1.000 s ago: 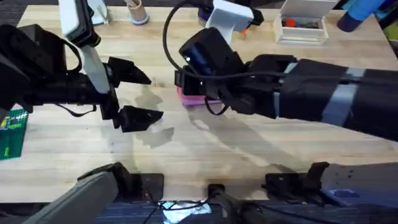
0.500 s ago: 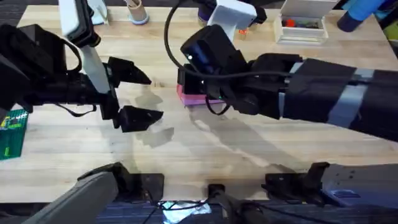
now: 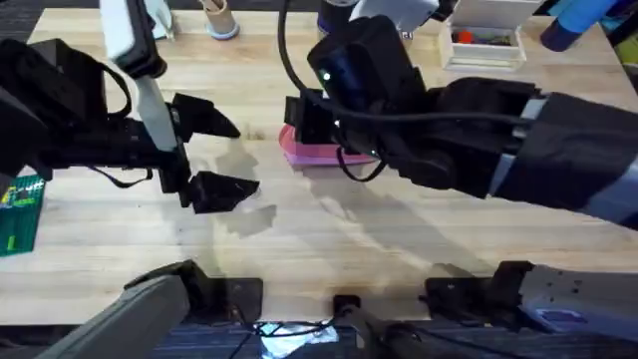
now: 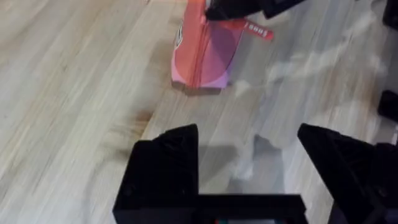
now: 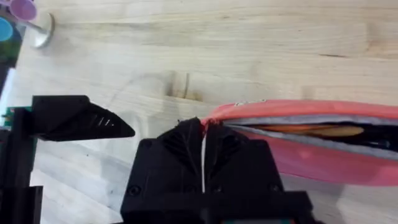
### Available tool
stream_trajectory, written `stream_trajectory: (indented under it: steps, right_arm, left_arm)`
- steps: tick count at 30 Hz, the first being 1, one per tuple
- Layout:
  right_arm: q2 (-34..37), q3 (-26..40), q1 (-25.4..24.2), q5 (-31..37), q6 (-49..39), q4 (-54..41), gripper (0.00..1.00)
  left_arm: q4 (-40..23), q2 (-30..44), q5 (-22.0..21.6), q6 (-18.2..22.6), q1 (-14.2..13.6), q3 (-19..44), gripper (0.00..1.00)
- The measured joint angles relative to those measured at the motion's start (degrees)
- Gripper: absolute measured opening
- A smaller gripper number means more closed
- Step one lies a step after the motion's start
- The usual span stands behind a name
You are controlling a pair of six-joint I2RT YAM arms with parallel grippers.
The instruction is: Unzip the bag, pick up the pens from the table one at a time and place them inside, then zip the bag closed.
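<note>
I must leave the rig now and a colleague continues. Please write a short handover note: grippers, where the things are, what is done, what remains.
Left gripper: open, holding nothing, apart from the bag, above the table.
Right gripper: shut at one end of the pink bag, on its zip line; whether it holds the pull, I cannot tell.
Bag: lying on the table, its zip open along the part in the right wrist view, with something yellowish inside.
Done: the bag seems loaded.
Left: probably zipping it closed; check for the second pen first.
</note>
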Motion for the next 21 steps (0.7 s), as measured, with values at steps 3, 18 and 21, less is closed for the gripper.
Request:
stream_trajectory:
  steps: [3,18,21]
  right_arm:
    - [0.0,0.0,0.0,-0.2,0.0,-0.1,0.030]
    - [0.0,0.0,0.0,-0.8,-0.2,-1.5,0.030]
    - [0.0,0.0,0.0,-1.1,-0.2,-1.8,0.030]
  left_arm:
    - [0.0,0.0,-3.1,0.0,0.0,0.0,0.997]
    - [1.2,0.0,-19.7,0.0,0.0,0.0,0.995]
    - [3.1,0.0,-20.9,0.0,0.0,0.0,0.995]
